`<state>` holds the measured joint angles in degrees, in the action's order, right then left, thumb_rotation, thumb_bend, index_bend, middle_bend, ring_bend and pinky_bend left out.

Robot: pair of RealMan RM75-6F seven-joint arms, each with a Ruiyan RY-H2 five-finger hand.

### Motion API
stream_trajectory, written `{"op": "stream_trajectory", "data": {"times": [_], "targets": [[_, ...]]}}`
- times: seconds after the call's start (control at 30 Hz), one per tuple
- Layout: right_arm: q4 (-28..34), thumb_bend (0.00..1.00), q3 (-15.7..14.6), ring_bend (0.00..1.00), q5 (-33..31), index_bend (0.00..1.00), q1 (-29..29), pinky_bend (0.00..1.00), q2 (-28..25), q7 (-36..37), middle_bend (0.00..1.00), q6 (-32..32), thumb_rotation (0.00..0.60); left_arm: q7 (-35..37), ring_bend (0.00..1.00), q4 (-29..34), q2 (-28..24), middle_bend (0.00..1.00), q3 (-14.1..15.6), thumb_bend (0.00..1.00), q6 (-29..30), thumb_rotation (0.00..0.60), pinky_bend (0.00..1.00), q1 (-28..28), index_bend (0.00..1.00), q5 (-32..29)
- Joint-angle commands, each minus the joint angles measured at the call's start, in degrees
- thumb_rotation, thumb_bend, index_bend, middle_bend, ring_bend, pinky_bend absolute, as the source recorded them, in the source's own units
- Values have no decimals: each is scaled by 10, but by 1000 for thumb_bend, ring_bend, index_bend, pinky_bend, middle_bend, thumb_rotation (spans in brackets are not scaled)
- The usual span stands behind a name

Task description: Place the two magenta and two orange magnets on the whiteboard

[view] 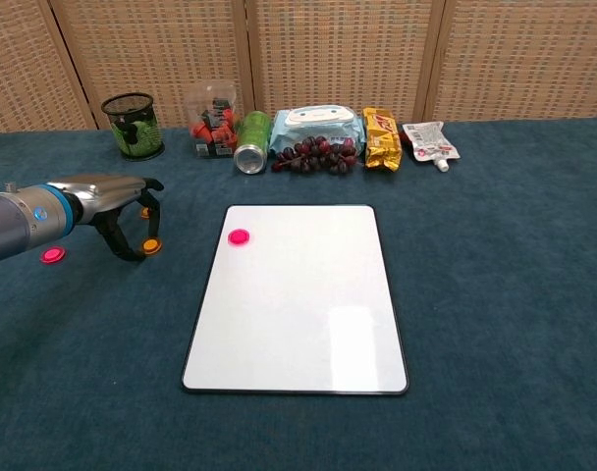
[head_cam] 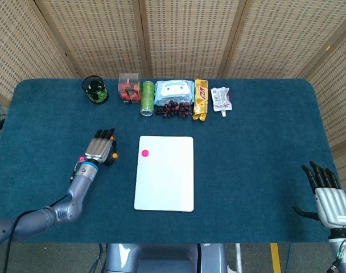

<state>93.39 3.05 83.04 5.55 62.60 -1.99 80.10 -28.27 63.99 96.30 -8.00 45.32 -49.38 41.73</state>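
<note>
The whiteboard (head_cam: 164, 187) (view: 298, 314) lies flat at the table's middle, with one magenta magnet (head_cam: 144, 153) (view: 240, 236) near its far left corner. My left hand (head_cam: 100, 149) (view: 107, 196) reaches over the two orange magnets left of the board. It pinches the nearer orange magnet (view: 151, 246) (head_cam: 114, 154) between thumb and a finger, at table level. The second orange magnet (view: 144, 212) peeks out behind the fingers. Another magenta magnet (view: 52, 255) (head_cam: 81, 158) lies on the cloth left of the hand. My right hand (head_cam: 329, 199) rests open at the near right corner.
Along the far edge stand a black mesh cup (view: 133, 126), a clear box of red clips (view: 211, 128), a green can (view: 250, 141), a wipes pack (view: 322, 126), grapes (view: 316, 155), a yellow snack pack (view: 381, 137) and a white pouch (view: 426, 141).
</note>
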Motion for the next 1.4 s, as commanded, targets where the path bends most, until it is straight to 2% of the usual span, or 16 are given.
{"op": "stream_trajectory", "data": {"times": [0.03, 0.27, 0.5, 0.7, 1.03, 1.27, 1.33, 1.4], "targets": [[0, 0, 0, 0, 0, 0, 0, 0, 0, 0, 0, 0, 600, -2, 0, 0, 1, 0, -1, 331, 3, 600, 0, 0, 541, -1], [1, 0, 0, 0, -1, 0, 0, 0, 0, 0, 0, -1, 600, -4, 0, 43, -19, 0, -13, 330, 18, 600, 0, -2, 541, 8], [1, 0, 0, 0, 0, 0, 0, 0, -1, 1, 0, -1, 600, -23, 0, 147, -53, 0, -25, 323, 52, 600, 0, -11, 541, 33], [1, 0, -1, 0, 0, 0, 0, 0, -1, 3, 0, -2, 600, -64, 0, 226, -53, 0, -15, 319, 73, 600, 0, -25, 541, 36], [-1, 0, -1, 0, 1, 0, 1, 0, -2, 8, 0, -2, 600, -127, 0, 256, -6, 0, 5, 316, 92, 600, 0, -49, 541, -2], [-2, 0, -1, 0, 1, 0, 1, 0, -3, 10, 0, -3, 600, -149, 0, 267, 4, 0, 12, 305, 103, 600, 0, -57, 534, -27], [-2, 0, -1, 0, 2, 0, 1, 0, -3, 9, 0, -3, 600, -157, 0, 273, 2, 0, 14, 283, 106, 600, 0, -59, 434, -38], [-2, 0, -1, 0, 1, 0, 1, 0, -2, 9, 0, -2, 600, -158, 0, 279, 0, 0, 14, 237, 106, 600, 0, -61, 179, -45]]}}
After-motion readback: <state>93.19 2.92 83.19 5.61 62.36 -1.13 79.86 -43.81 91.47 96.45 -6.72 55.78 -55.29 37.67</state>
